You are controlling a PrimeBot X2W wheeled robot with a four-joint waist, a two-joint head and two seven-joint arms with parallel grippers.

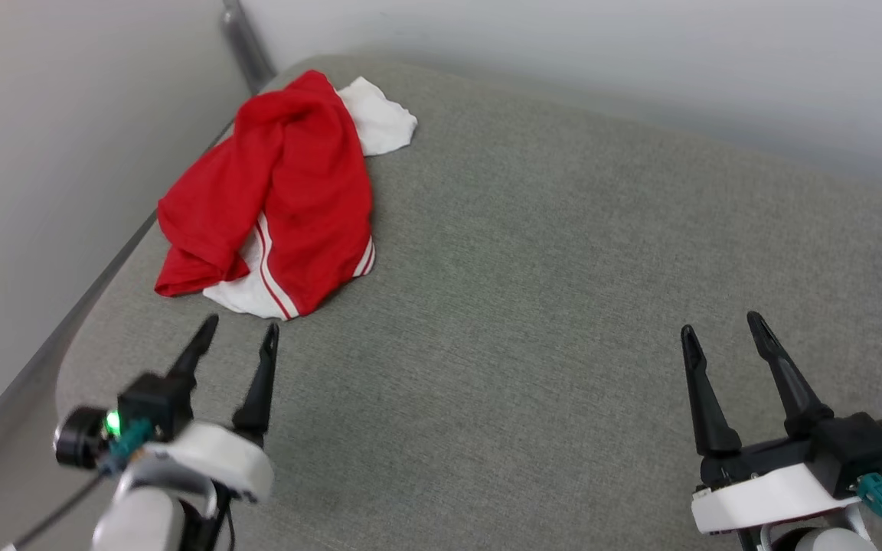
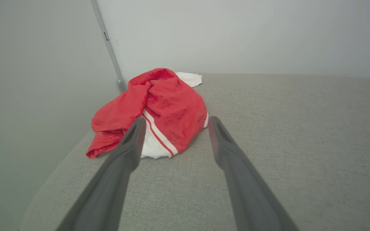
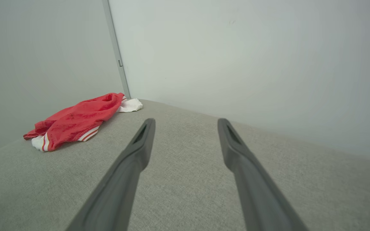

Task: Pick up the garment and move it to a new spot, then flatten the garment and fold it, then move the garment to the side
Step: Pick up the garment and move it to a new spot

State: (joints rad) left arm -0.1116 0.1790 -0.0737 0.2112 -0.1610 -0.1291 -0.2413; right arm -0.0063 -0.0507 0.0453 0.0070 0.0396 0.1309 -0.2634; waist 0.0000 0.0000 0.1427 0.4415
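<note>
A: Grey woven pad [image 1: 525, 306], pale walls [image 1: 640, 46] on two sides, metal strip [image 1: 242, 38] in the corner. Item 1?

B: Garment [image 1: 288, 191]: red jersey, white sleeves, red/white striped trim. Loc: far-left corner of pad, crumpled heap, one white sleeve poking out toward the back wall. Not held.

A: Claws?

B: Left gripper [image 1: 242, 323]: jaws wide, empty, tips just short of heap's near hem. Right gripper [image 1: 720, 323]: jaws wide, empty, well apart from heap, over bare pad.

A: Risks?

B: Est. only. Heap is layered, so a pinch may catch one ply & the rest drags or stays bunched. It sits close to pad's left edge, so a sideways tug could tip it off. Wall is near; left arm has little room.

A: Labels, text?

B: None legible. No print, tag or brand showing on exposed folds; stripes only.
</note>
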